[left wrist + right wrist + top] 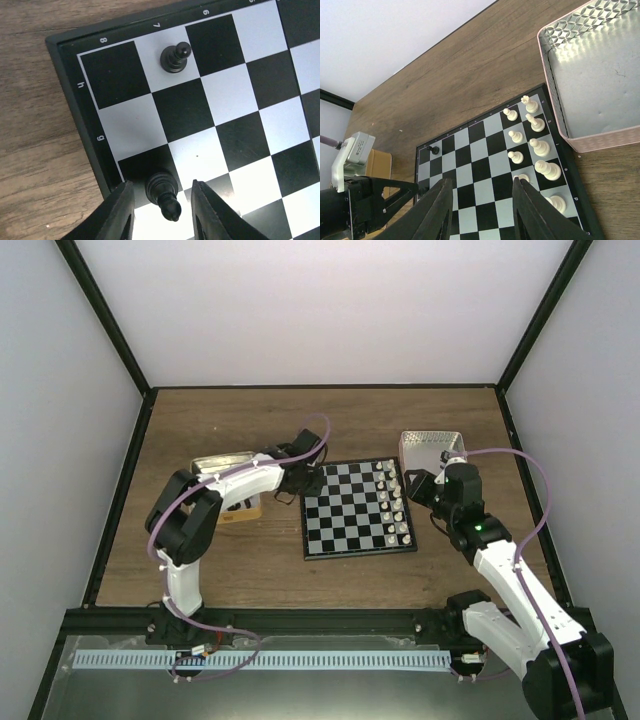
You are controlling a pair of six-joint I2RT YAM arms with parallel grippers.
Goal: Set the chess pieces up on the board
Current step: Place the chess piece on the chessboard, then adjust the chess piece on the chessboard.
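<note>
The left gripper (161,187) hangs over a corner of the board (182,107) with its jaws spread. One black piece (162,195) stands upright between them on a dark square in the outermost file, and a sliver of board shows on either side of it, so neither finger (122,212) touches it. Straight ahead of these jaws, about two squares beyond their tips, a black pawn (175,56) stands alone on a light square in the row marked 7, near the board's corner. The wooden table (35,140) lies just outside the left finger. The right gripper (481,181) is held higher above the board's other side, its jaws also parted and holding nothing; only bare squares show between them. The white pieces (535,145) stand in two files just off the outer side of its right finger, and an open metal tin (605,75) sits beyond them, beside the board's edge.
</note>
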